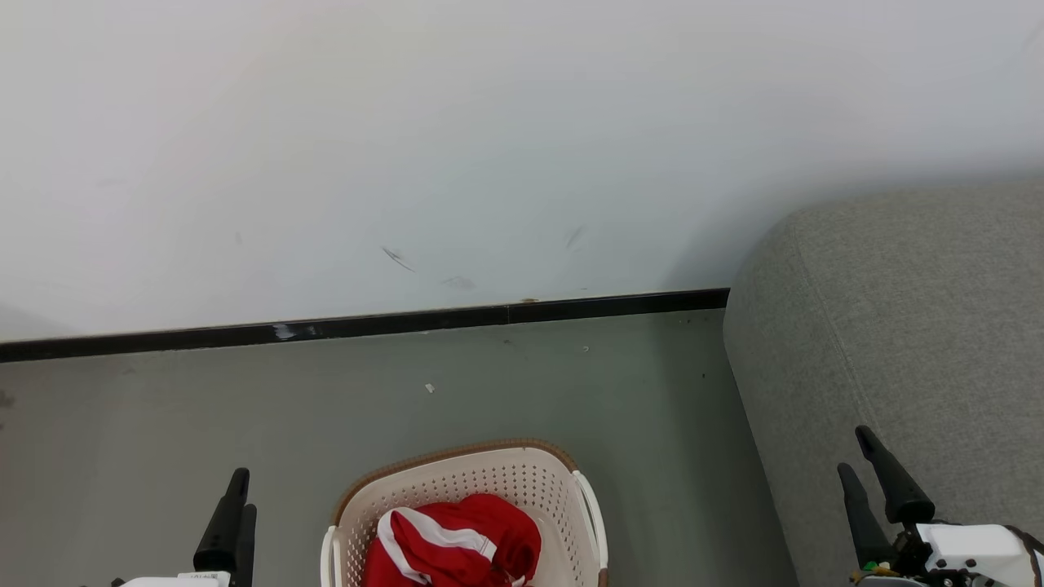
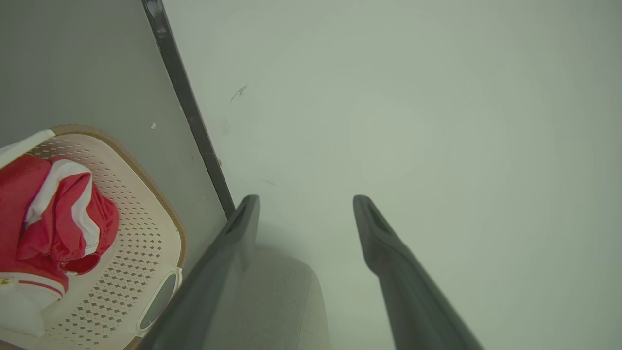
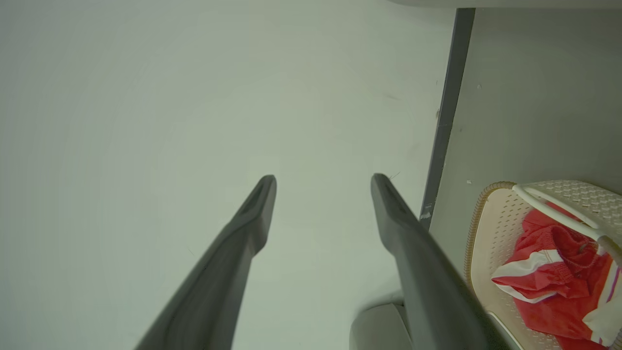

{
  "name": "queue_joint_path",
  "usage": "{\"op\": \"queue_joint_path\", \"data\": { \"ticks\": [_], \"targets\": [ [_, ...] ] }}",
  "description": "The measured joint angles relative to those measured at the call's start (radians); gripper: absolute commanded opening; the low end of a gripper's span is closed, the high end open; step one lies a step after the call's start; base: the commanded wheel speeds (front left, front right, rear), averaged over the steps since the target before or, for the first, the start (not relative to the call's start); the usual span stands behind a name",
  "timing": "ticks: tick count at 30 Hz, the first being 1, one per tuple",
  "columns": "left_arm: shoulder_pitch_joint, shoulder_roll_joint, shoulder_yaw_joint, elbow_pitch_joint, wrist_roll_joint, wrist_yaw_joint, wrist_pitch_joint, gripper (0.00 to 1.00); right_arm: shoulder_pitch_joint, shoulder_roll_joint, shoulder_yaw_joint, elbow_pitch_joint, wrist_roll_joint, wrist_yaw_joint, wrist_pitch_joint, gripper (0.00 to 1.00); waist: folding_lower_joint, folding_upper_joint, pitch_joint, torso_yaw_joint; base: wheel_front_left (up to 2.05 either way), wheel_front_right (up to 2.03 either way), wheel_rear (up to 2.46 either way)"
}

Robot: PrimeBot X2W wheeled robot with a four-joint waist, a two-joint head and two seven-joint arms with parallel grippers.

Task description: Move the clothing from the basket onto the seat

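1. The red clothing lies in the basket, which stands on the floor at 6 o'clock in the head view.
2. The sofa is at 3 o'clock, apart from the basket; its visible part carries no clothing.
3. The left tool at 7 o'clock and the right tool at 4 o'clock both have their fingers apart and hold nothing.
4. I judge the task as not yet begun: the lifting and carrying are all left.

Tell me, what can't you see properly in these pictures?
The basket: head view's bottom edge cuts off its near half.
The clothing: bunched up in every view, so the number of pieces is unclear.
The basket's bottom: left wrist view, the clothing covers most of it.
The sofa: head view's right edge cuts it off; its sitting part cannot be judged.
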Motion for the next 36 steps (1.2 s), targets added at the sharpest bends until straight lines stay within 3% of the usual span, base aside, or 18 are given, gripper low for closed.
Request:
{"op": "queue_joint_path", "data": {
  "ticks": [14, 22, 28, 36],
  "targets": [
    [-0.006, 0.002, 0.004, -0.031, 0.000, 0.000, -0.030, 1.00, -0.008, 0.002, -0.003, -0.053, -0.010, 0.000, -0.029, 1.00, 0.0005, 0.0000, 0.002, -0.002, 0.00, 0.00, 0.00],
    [-0.026, 0.007, 0.004, -0.066, 0.029, -0.001, -0.052, 1.00, -0.012, 0.005, -0.002, -0.108, -0.022, 0.000, -0.051, 1.00, 0.0048, 0.0000, 0.001, -0.004, 0.00, 0.00, 0.00],
    [-0.026, 0.026, 0.000, -0.091, 0.066, -0.002, -0.080, 1.00, -0.012, -0.007, 0.006, -0.136, -0.091, 0.000, -0.062, 1.00, 0.0078, 0.0000, 0.000, -0.006, 0.00, 0.00, 0.00],
    [-0.026, 0.065, -0.031, -0.118, 0.169, -0.002, -0.113, 1.00, -0.015, -0.061, 0.031, -0.168, -0.231, 0.000, -0.092, 1.00, 0.0089, 0.0000, 0.001, -0.007, 0.00, 0.00, 0.00]
  ]
}}
